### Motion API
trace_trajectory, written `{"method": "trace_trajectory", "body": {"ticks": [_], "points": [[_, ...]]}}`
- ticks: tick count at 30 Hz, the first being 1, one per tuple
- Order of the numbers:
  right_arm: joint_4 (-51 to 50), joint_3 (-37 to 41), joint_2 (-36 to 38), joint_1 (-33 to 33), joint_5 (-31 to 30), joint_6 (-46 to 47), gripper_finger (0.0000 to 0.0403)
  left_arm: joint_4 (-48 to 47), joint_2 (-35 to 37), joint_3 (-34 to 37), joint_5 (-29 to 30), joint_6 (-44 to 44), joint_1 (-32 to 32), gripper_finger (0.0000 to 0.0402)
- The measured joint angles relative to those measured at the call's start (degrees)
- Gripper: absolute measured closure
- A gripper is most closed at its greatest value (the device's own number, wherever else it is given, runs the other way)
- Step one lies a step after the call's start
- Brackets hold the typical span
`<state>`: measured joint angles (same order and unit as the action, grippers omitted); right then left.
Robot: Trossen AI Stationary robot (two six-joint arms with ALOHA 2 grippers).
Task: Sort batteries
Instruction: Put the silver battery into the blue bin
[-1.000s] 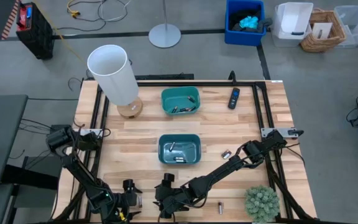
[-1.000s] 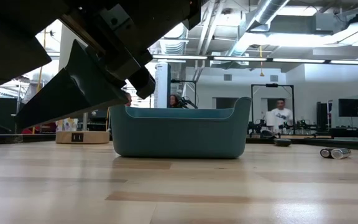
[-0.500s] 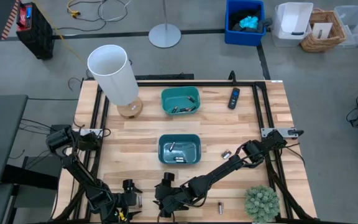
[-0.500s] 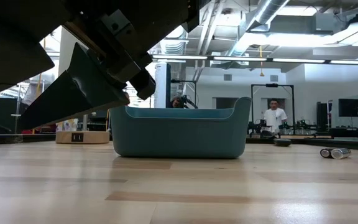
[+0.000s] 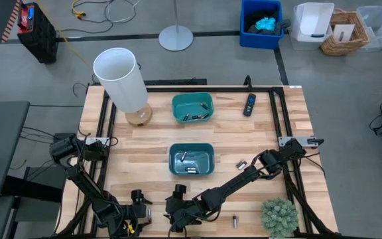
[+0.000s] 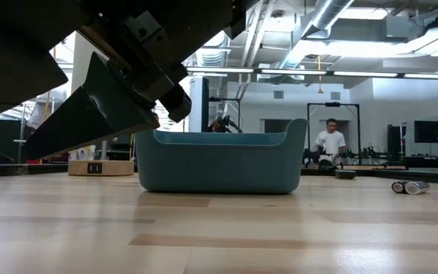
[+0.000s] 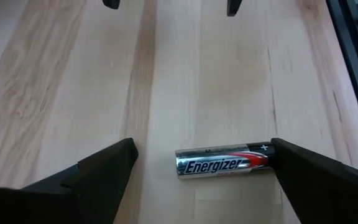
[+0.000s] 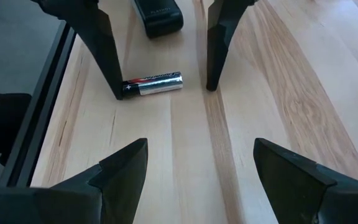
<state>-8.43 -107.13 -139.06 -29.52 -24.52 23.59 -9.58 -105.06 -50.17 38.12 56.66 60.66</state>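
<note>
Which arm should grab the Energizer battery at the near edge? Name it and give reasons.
Left. The left hand is open with the battery lying between its fingers. The right hand is open too, but farther off.

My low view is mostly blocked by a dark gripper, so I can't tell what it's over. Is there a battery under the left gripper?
Observer: Yes. The left wrist view shows one battery lying flat on the table between the left gripper's open fingers, not yet gripped.
Operator: Is it centred between them?
Observer: No. Its plus end sits right at one finger, with a clear gap to the other. I cannot tell whether it touches.
Operator: And the right gripper?
Observer: The right gripper is open and empty, low over the table and facing the left one from close by.
</note>
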Motion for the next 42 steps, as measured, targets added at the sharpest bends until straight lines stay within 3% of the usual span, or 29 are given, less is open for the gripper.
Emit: {"method": "trace_trajectory", "body": {"ticks": [22,42], "points": [[-0.6,0.0,0.0,0.0,0.0,0.0,0.0092,-1.9,0.0,0.1,0.1,0.2,0.0,0.0175],[-1.6,0.0,0.1,-0.6,-6.5,-4.4,0.0092,-4.2,0.1,-0.1,5.1,-3.5,-0.3,0.0177]]}}
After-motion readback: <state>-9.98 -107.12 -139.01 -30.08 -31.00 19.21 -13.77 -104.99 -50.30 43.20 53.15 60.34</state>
